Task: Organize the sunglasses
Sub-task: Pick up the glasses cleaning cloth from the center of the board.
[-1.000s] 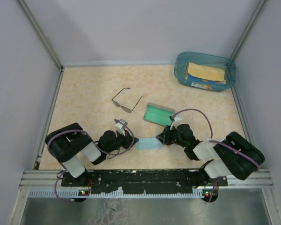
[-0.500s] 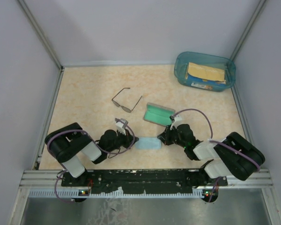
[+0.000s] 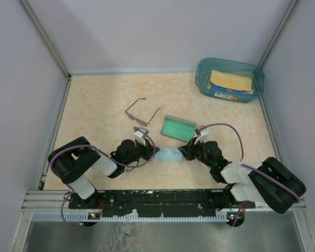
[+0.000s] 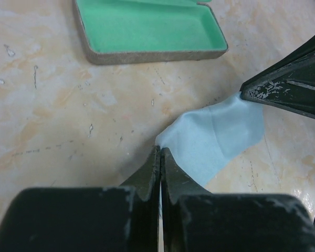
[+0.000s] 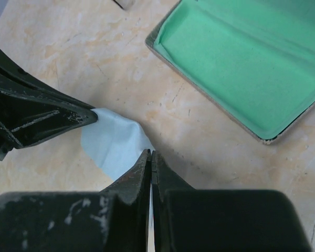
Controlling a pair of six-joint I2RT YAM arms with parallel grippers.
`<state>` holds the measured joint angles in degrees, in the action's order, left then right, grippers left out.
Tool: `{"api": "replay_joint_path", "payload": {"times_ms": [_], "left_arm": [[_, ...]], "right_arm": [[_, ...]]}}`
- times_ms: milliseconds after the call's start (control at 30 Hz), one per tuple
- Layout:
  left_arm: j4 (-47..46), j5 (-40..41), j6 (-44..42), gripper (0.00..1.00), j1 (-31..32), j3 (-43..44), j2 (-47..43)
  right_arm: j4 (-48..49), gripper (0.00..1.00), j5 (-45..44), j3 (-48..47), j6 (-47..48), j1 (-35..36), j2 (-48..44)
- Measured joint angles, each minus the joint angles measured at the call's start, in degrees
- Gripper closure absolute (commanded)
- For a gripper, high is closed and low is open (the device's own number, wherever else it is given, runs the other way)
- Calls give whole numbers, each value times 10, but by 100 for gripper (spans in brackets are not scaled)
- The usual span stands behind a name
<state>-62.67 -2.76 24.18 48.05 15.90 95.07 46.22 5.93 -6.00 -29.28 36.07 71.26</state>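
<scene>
Pinches one end of the light blue cloth [image 4: 215,134] with the left gripper [image 4: 160,152], jaws pressed flat together, no gap between them. Does likewise at the other end with the right gripper [image 5: 149,155], jaws closed tight on the fabric edge. Faces the two sets of tips toward each other across the cloth [image 3: 168,154], which is slightly rumpled and bunched at both ends. Seen from above: left gripper [image 3: 153,153] and right gripper [image 3: 182,153] level with one another, just on the near side of the case [image 3: 178,127] (near meaning toward the arm bases).

Lies open, that case [image 5: 241,68], green lining up, grey rim around it, nothing inside; close to the cloth [image 5: 113,139] but not touching it.

Leaves the sunglasses [image 3: 142,114] untouched on the table [image 3: 94,105], left of the case and a little farther back, near it but apart, temple arms unfolded.

Well beyond the case, toward the far right corner: a teal bin [image 3: 201,76] with a yellow packet [image 3: 230,81] in it.
</scene>
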Motion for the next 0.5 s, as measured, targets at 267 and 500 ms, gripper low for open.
{"api": "replay_joint_path", "payload": {"times_ms": [267,500], "left_arm": [[18,-10,-25,100,-17,44,3],[19,-37,-50,100,-44,90,39]], "right_arm": [[1,100,-48,0,18,0,-37],[17,100,-87,0,36,0,-29]]}}
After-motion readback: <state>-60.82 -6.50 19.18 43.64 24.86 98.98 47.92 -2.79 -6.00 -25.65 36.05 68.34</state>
